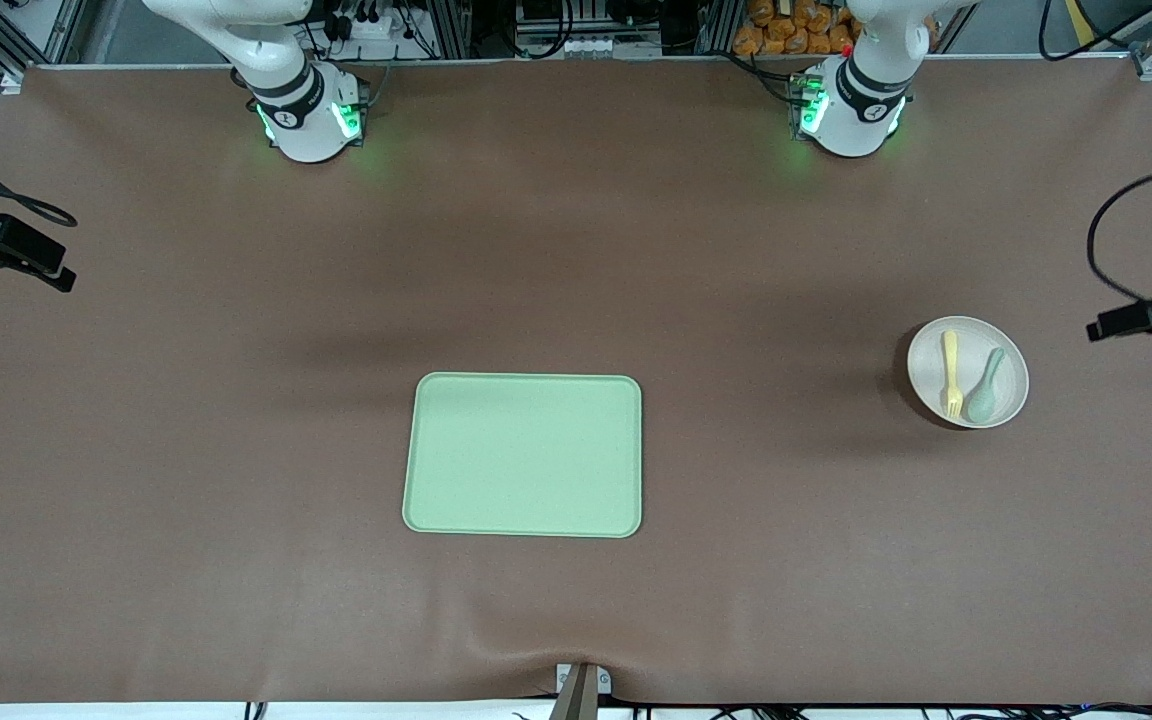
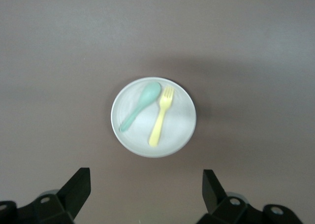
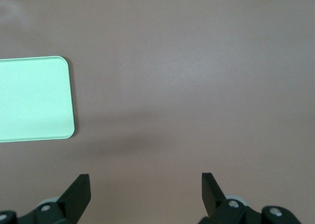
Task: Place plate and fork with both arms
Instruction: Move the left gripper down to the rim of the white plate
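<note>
The plate (image 1: 967, 371) is round, off-white and shallow with a raised rim. It sits on the brown table (image 1: 186, 450) toward the left arm's end, well apart from the tray (image 1: 524, 455). On it lie two utensils side by side, not touching: the fork (image 1: 952, 373), pale yellow, slim-handled, with short tines pointing toward the front camera, and a pale green spoon (image 1: 986, 386) with its bowl likewise nearer that camera. Both look like matte plastic.

The tray is a pale-green rectangle with rounded corners and a low rim, lying flat near the table's middle with nothing on it. The table covering is a smooth brown sheet, slightly wrinkled at the edge nearest the front camera.

The front view shows the two arm bases, lit green; both grippers appear there, the left at the right edge and the right at the left edge. The left wrist view shows the left gripper (image 2: 146, 184) spread wide and holding nothing, above the table beside the plate (image 2: 153, 117), with fork (image 2: 162, 115) and spoon (image 2: 141, 105) plainly visible. The right wrist view shows the right gripper (image 3: 146, 187), also spread and empty, over bare table beside one corner of the tray (image 3: 34, 98).
</note>
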